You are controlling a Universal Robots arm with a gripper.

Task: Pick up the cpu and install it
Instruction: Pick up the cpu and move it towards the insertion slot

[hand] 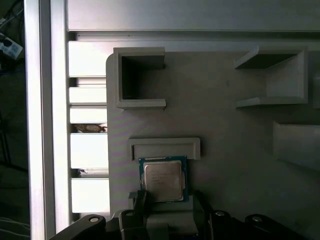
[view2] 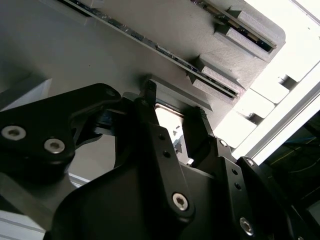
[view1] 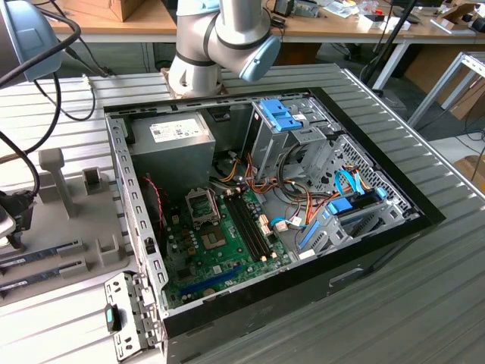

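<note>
The cpu (hand: 163,180), a small square chip with a silvery lid and green rim, lies flat in a shallow seat on the grey fixture tray (hand: 225,150). In the first wrist view my gripper (hand: 169,199) is open just over it, one black fingertip on each side of its near end. In the second wrist view the same two fingers (view2: 150,95) frame the bright lid of the cpu (view2: 169,120). In the exterior view the arm's wrist (view1: 14,214) hangs over the tray at the far left. The motherboard's socket (view1: 200,206) stands open inside the computer case (view1: 144,250).
The grey tray (view1: 68,227) lies to the exterior view's left of the case, with upright holders (view1: 53,174) and long memory sticks (view1: 42,250) in slots. The arm's base (view1: 220,38) stands behind the case. Cables (view1: 53,83) run across the slatted table.
</note>
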